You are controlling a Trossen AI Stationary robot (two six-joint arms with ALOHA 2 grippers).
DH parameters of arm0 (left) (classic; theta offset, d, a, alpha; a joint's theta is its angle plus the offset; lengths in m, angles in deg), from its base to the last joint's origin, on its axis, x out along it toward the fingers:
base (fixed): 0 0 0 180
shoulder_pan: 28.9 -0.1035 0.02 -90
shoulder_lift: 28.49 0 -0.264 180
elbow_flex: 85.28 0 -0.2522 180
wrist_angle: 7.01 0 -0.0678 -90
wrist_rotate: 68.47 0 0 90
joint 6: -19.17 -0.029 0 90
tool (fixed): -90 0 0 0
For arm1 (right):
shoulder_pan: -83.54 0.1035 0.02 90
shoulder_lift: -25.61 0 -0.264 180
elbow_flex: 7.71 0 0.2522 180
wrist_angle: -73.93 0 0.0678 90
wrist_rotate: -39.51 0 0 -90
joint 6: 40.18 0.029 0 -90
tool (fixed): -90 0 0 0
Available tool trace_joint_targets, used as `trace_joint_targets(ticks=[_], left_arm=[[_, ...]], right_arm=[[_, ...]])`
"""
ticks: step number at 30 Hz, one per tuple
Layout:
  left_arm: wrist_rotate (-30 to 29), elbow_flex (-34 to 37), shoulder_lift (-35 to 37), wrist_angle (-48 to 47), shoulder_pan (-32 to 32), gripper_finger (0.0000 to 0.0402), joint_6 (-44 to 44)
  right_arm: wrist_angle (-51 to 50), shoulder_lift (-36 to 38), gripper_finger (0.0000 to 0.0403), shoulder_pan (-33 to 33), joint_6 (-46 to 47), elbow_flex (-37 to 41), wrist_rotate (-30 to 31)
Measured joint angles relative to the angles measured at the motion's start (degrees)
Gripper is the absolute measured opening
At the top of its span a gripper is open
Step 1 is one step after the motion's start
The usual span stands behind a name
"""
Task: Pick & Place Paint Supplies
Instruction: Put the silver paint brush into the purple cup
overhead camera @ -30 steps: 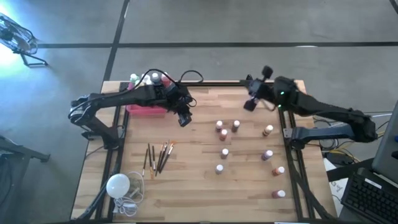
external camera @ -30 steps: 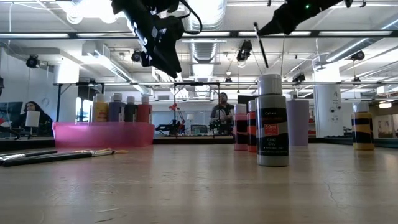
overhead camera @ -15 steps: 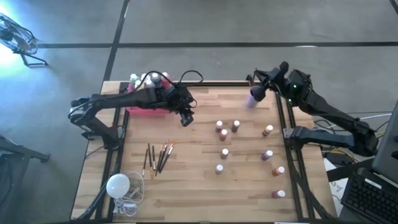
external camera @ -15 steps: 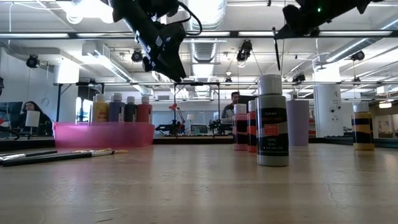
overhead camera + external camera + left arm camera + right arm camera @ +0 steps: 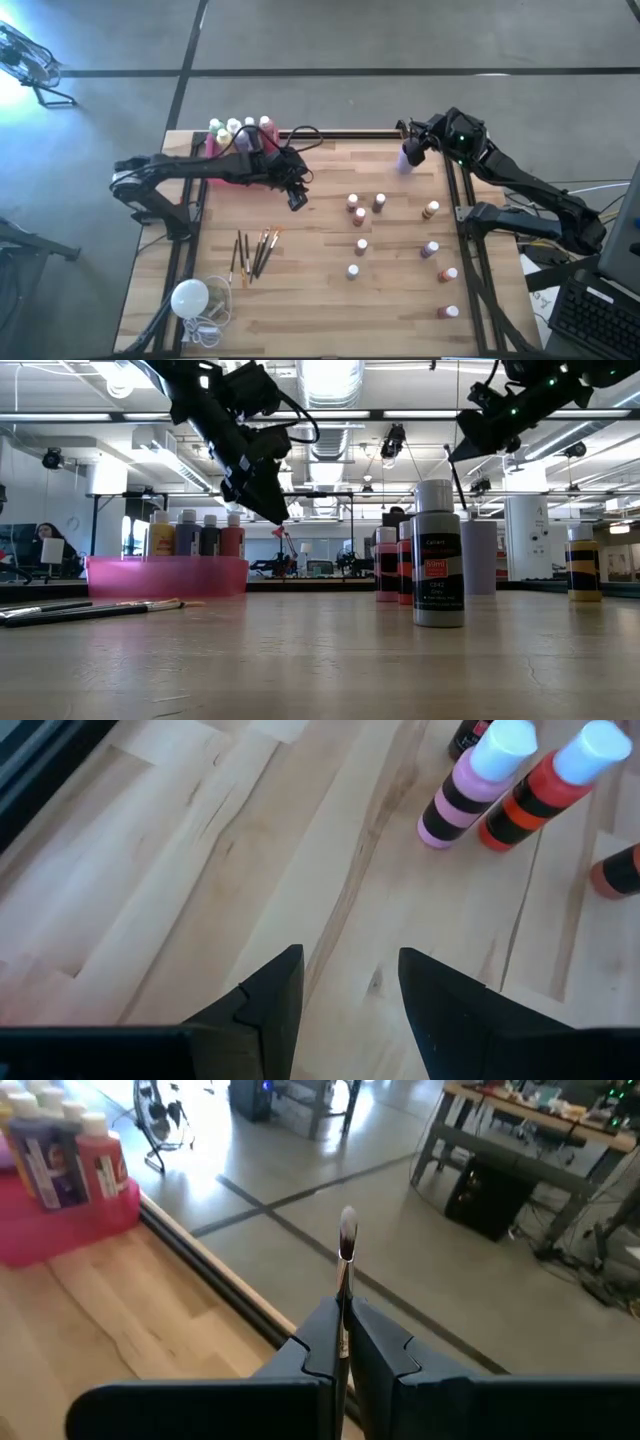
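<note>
paintbrush [image 5: 346, 1270] is clamped between the closed jaws of the right gripper [image 5: 343, 1342], bristle end pointing up, above the far right corner of the surface [image 5: 310, 300] beside a purple cup [image 5: 408, 158]. its long axis runs across the gripper's fingers. the pink tray [image 5: 235, 172] holding stored bottles lies well apart at the far left corner, so a placement there would call for a long traverse across the far edge. the left gripper [image 5: 345, 985] hangs released and empty just beside that tray (nearer to it by far), with a pink bottle [image 5: 470, 782] and red bottle [image 5: 545, 782] ahead.
</note>
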Motion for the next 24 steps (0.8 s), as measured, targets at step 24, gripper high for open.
trace_joint_targets(ticks=[24], left_arm=[[0.0,5.8,0.0,6.6,0.2,0.017,3.3]], right_arm=[[6.1,0.0,0.0008,-4.2,1.3,9.9,-4.7]])
